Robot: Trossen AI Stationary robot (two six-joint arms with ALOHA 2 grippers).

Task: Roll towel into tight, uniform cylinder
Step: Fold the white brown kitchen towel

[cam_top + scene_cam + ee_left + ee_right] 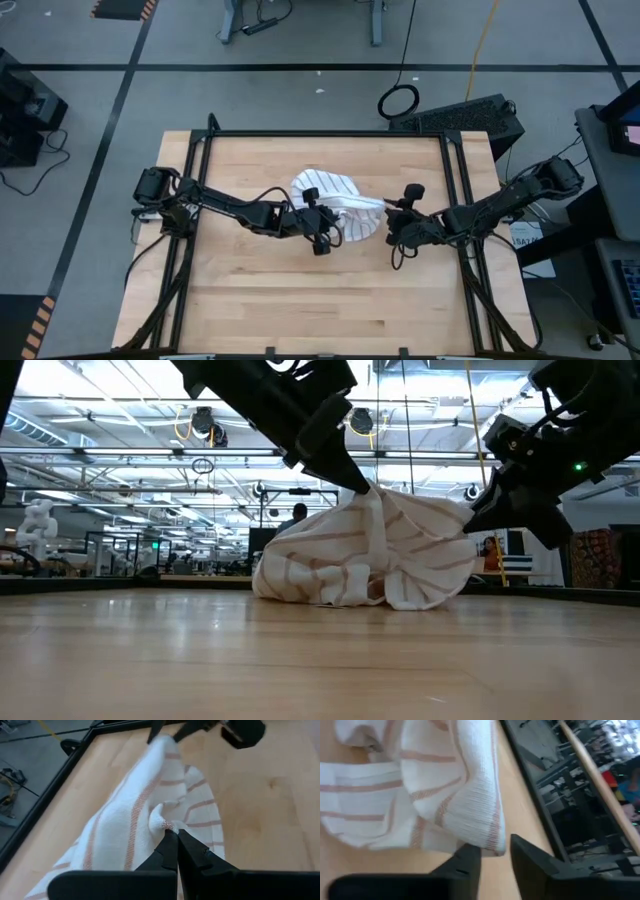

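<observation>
Towel (335, 205) is sitting bunched up in a loose heap near the middle of the desk (280, 300), white with thin reddish-brown stripes, nowhere near a cylinder yet. Our left hand (175, 836) is clenched tight on a pinched fold on the towel's left side, pulling that bit up into a peak. Our right hand (495, 851) is right at the towel's opposite edge, fingers a little apart with the cloth's corner sitting in the gap; we can't tell if it's really gripping. Both arms crowd the towel from either side. Around the desk runs a black metal frame (325, 133), and beyond the towel's far side there's a coiled cable (399, 101) on the floor.
</observation>
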